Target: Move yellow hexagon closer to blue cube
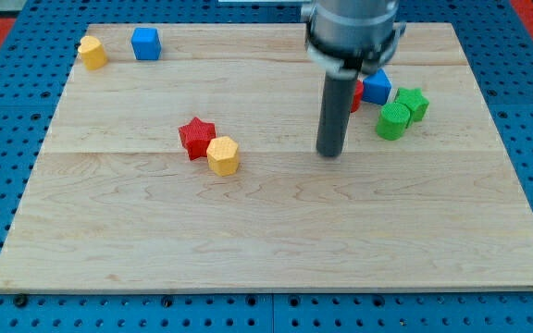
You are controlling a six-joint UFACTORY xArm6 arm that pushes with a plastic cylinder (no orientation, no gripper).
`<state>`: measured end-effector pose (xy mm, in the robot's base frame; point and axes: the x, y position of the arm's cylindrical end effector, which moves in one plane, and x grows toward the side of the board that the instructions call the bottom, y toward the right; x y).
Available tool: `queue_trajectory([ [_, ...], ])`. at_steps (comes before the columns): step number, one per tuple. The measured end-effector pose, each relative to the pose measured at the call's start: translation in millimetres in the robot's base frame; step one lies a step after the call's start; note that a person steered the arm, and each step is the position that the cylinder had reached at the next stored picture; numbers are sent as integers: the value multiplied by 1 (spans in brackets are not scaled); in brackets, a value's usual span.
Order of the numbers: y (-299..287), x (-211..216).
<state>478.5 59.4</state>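
Observation:
The yellow hexagon (222, 155) lies near the board's middle, touching the red star (195, 137) at its upper left. One blue cube (145, 43) sits at the view's top left, next to a yellow block (92, 52). A second blue block (376, 87) sits at the view's right, just right of the rod. My tip (330, 154) rests on the board well to the right of the yellow hexagon, apart from it.
A green cylinder-like block (394, 121) and a green star (413, 103) lie at the view's right, beside the second blue block. A red block (355, 96) is mostly hidden behind the rod. The wooden board (266, 240) lies on a blue perforated table.

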Motion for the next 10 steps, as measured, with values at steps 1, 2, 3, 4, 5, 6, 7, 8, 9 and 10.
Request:
queue_trajectory([
  [1,-80,18],
  [2,-132,-53],
  [3,-192,-127],
  [4,-210,-152],
  [5,-179,-105],
  [6,-144,-120],
  [7,-147,-161],
  [8,-192,-207],
  [9,-123,-206],
  [10,-121,-236],
])
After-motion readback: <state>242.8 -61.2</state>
